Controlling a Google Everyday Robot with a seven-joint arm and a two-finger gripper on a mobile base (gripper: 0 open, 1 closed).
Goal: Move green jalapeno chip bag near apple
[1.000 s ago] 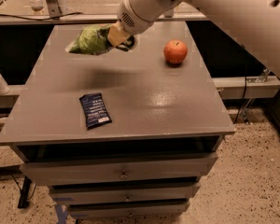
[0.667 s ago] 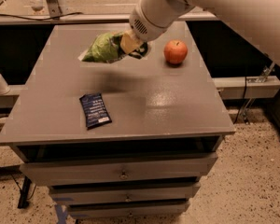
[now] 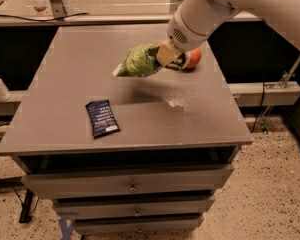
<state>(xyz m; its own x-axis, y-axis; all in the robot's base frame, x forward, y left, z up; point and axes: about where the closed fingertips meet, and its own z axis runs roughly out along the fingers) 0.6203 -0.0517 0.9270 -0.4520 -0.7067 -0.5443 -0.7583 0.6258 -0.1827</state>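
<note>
My gripper is shut on the right end of the green jalapeno chip bag and holds it in the air above the middle of the grey table top. The bag hangs out to the left of the gripper, and its shadow lies on the table below it. The red-orange apple sits on the table just right of and behind the gripper. The gripper hides part of the apple. My white arm comes in from the upper right.
A small dark blue flat packet lies near the table's front left. The table is a drawer cabinet with an open slot and drawers below. A rail stands at the right, speckled floor below.
My gripper has carried the chip bag to the right and toward the front, from the back middle of the table to right beside the apple, which it now partly hides.
</note>
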